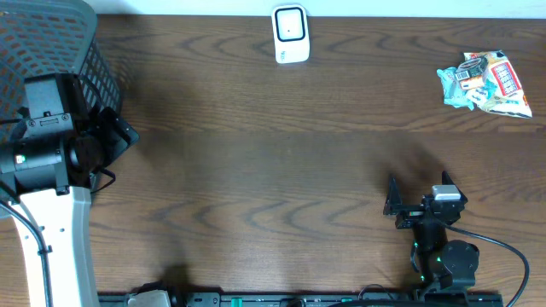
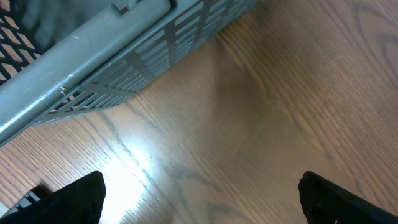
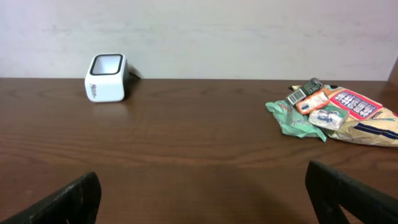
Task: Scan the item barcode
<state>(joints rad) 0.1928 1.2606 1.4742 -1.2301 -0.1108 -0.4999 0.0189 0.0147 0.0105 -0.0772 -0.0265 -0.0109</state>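
Snack packets (image 1: pixel 485 83) at two o'clock seem light, crinkly, perhaps slippery; pinch one edge. Both left gripper (image 2: pixel 199 193) and right gripper (image 3: pixel 202 190) stand wide open, empty.

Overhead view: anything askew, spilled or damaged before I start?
Nothing stands out. The scanner stands upright at the far edge, the packets lie in a loose heap far right, the basket sits left. Left gripper and right gripper are open, empty.

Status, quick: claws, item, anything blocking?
Open and empty: left claw beside basket, right claw facing snack packet pile. Pile untouched, far right; scanner at far edge. Nothing between right claw and pile.
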